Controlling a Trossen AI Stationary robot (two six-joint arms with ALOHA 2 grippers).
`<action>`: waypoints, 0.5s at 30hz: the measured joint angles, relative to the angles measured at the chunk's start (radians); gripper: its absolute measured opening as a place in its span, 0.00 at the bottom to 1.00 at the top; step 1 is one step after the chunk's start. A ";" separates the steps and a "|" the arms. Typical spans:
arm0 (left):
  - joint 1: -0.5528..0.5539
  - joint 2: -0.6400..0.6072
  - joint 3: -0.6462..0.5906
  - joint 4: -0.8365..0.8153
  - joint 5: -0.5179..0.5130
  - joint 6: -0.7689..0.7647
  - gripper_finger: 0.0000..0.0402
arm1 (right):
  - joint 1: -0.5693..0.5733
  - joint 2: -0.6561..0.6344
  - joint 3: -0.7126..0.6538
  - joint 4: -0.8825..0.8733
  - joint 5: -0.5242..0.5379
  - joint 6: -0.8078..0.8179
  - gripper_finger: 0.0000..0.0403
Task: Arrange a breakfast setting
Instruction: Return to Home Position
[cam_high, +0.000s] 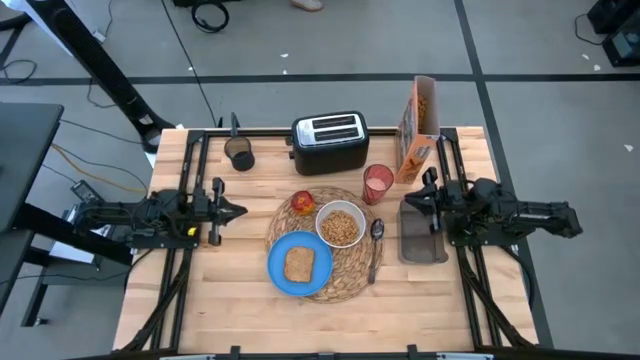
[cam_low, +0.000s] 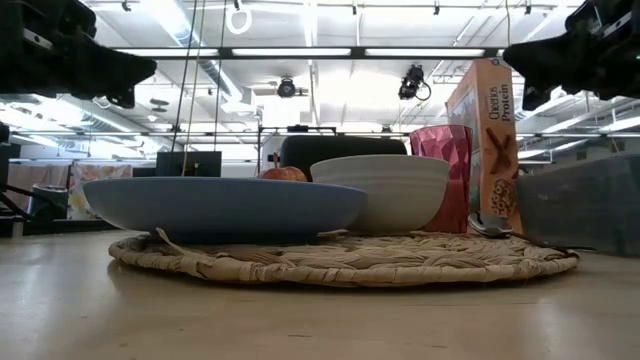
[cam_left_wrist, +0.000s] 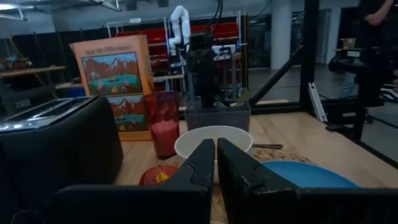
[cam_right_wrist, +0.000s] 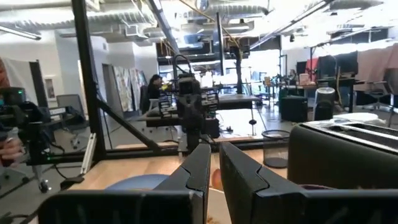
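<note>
The round woven placemat (cam_high: 330, 248) lies at the table's middle. On it rest the blue plate (cam_high: 299, 264) with the toast slice (cam_high: 299, 263), the white bowl (cam_high: 341, 226) holding cereal, the red fruit (cam_high: 303, 202) and the metal spoon (cam_high: 376, 240). The pink cup (cam_high: 378, 183) stands at the mat's far right edge. My left gripper (cam_high: 238, 210) is shut and empty, raised left of the mat. My right gripper (cam_high: 412, 203) is shut and empty, raised right of the mat, over the dark tray (cam_high: 421, 233).
A black toaster (cam_high: 330, 142) stands behind the mat, a cereal box (cam_high: 420, 128) to its right, a dark mesh cup (cam_high: 238, 153) to its left. Bare wood shows along the near edge.
</note>
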 joint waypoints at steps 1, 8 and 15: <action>0.000 0.000 -0.002 0.006 0.002 0.003 0.07 | -0.006 0.000 0.000 -0.002 0.000 0.001 0.11; -0.001 0.000 -0.018 -0.016 0.058 -0.025 0.07 | -0.016 0.000 0.000 -0.078 -0.003 0.004 0.11; 0.000 0.001 -0.018 -0.024 0.059 -0.030 0.07 | 0.021 0.002 0.000 -0.131 -0.003 0.006 0.11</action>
